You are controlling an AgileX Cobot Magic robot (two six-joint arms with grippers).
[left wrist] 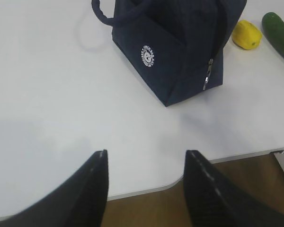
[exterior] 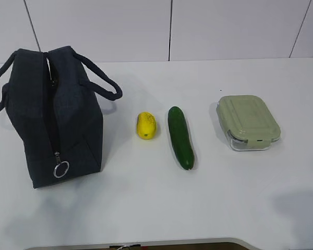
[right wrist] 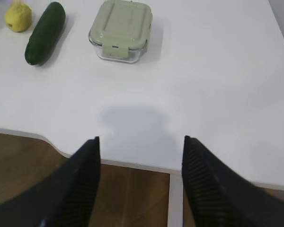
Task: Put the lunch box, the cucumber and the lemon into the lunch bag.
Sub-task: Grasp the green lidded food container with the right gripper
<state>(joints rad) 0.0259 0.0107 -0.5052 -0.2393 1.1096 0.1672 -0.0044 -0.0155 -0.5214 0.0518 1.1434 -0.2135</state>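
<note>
Both sets of jaws stand parted with nothing between them: the left gripper point(left wrist: 146, 163) hangs over the desk's point(exterior: 208, 203) near edge short of the lunch bag point(left wrist: 180, 42), the right gripper point(right wrist: 141, 149) over the same edge short of the lunch box point(right wrist: 120, 30). On the white desk the navy lunch bag stands at the left, its zipper ring pull point(exterior: 61, 169) hanging low on the near end. To its right, apart from one another, lie the lemon point(exterior: 146, 125), the cucumber point(exterior: 180, 136) and the lidded lunch box.
</note>
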